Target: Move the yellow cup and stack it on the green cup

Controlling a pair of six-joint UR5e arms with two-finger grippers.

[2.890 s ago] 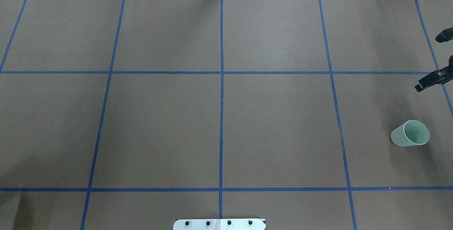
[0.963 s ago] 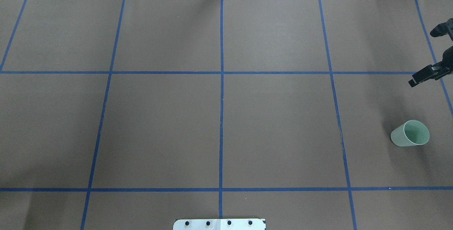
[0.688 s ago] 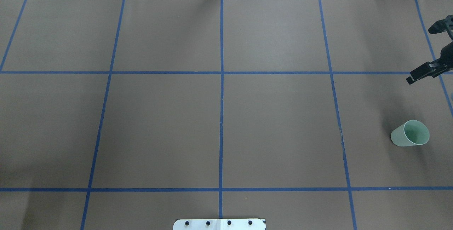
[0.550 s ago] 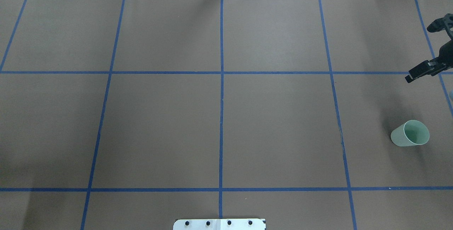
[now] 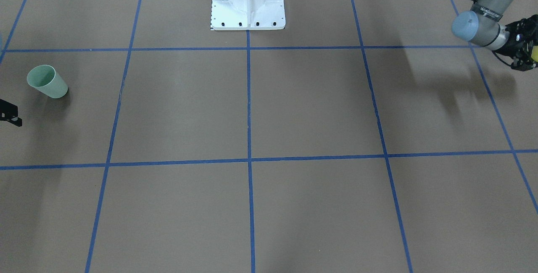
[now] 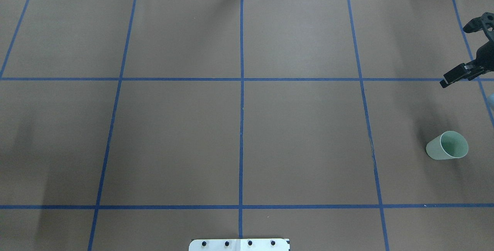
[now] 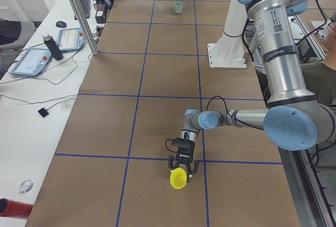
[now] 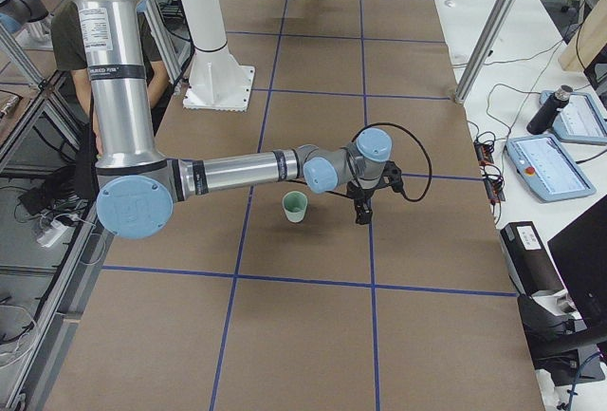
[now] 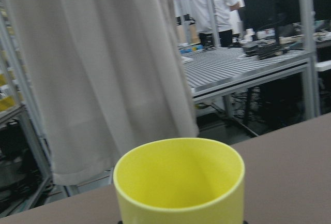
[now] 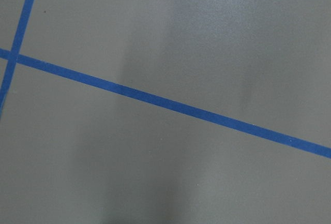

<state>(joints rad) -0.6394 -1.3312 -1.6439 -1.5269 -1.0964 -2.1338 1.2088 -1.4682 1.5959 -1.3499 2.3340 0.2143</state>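
The yellow cup (image 9: 178, 182) fills the bottom of the left wrist view, rim up. My left gripper (image 7: 182, 165) is shut on it near the table's left end; the cup also shows in the exterior left view (image 7: 178, 178). It does not touch the table. In the front-facing view the left gripper (image 5: 524, 50) sits at the right edge. The green cup (image 6: 447, 146) stands upright at the table's right side, at the left in the front-facing view (image 5: 47, 81). My right gripper (image 6: 457, 56) is open and empty, apart from the green cup, on its far side.
Blue tape lines split the brown table (image 6: 239, 127) into squares. The white robot base (image 5: 248, 2) stands at the middle of the near edge. Desks with tablets and a bottle (image 7: 52, 46) lie beyond the table's far edge. A person sits behind the robot.
My right gripper has drifted toward the table's far side and slightly inward, its fingers still spread. The green cup has not moved. A shadow at the left has shifted inward.
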